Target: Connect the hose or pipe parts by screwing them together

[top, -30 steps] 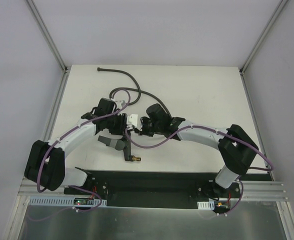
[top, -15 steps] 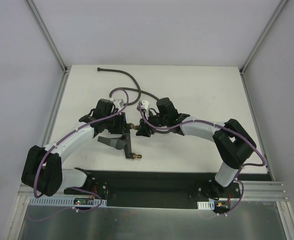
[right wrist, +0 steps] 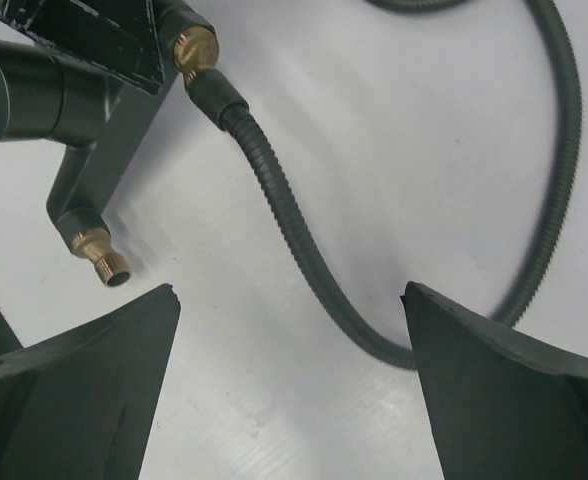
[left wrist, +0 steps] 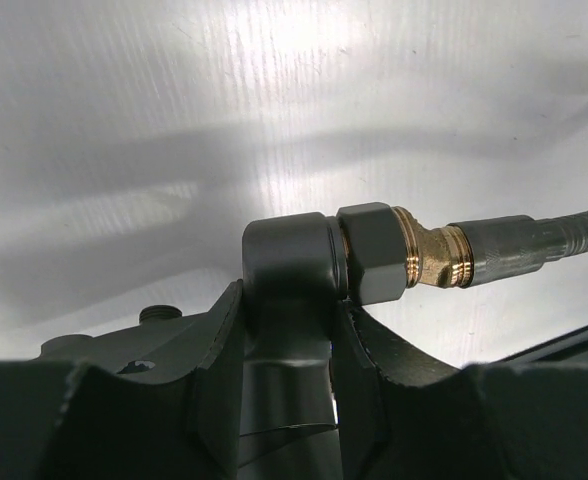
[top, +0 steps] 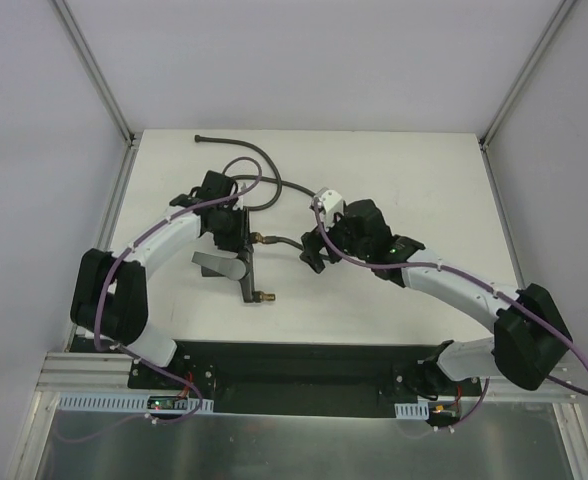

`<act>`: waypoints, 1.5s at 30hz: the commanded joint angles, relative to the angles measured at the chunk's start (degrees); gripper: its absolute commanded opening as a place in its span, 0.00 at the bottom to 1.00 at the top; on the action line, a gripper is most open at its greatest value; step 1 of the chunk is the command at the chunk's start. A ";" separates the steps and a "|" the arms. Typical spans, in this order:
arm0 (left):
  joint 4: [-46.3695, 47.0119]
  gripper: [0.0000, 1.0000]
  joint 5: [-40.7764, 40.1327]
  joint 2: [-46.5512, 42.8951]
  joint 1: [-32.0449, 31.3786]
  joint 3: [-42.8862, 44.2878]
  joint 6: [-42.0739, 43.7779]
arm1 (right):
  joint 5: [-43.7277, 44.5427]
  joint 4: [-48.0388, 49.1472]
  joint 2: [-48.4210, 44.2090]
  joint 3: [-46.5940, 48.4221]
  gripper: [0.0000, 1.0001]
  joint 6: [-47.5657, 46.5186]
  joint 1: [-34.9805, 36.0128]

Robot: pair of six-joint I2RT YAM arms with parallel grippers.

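Note:
My left gripper (left wrist: 286, 300) is shut on the stem of the dark grey forked fitting (left wrist: 289, 250). In the top view the left gripper (top: 238, 240) holds the fitting (top: 245, 275) left of the table's middle. The grey flexible hose (left wrist: 534, 243) meets the fitting's upper end at a brass nut (left wrist: 429, 256). The fitting's other brass end (right wrist: 104, 262) is bare. My right gripper (right wrist: 289, 300) is open above the table, with the hose (right wrist: 284, 220) lying between and beyond its fingers, untouched. From above, the right gripper (top: 312, 256) sits just right of the joint. The hose (top: 257, 153) loops to the far left.
The white table (top: 394, 180) ends at metal frame rails (top: 109, 210) on both sides, with white walls beyond. A black mounting plate (top: 304, 360) with the arm bases runs along the near edge. Purple cables (top: 164, 230) lie along both arms.
The right gripper has opened wide, let go of the hose end and drawn back to the right. The left arm, still holding the fitting, has shifted slightly up and left.

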 commanded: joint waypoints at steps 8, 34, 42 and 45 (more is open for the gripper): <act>-13.11 0.10 -7.33 12.01 0.13 13.90 1.05 | 23.42 -14.35 -13.95 -2.97 0.96 12.50 -0.20; -14.09 0.73 -1.45 6.15 -1.53 21.28 -0.97 | 39.18 -32.55 -32.59 -2.63 0.96 21.04 -0.20; -1.20 0.99 2.59 -17.57 -3.83 11.81 -1.84 | 32.86 -33.34 -42.08 -1.84 0.96 23.85 -0.20; 3.74 0.99 3.04 -27.77 -3.92 4.52 -2.29 | 30.39 -33.17 -44.89 -1.92 0.96 24.55 -0.11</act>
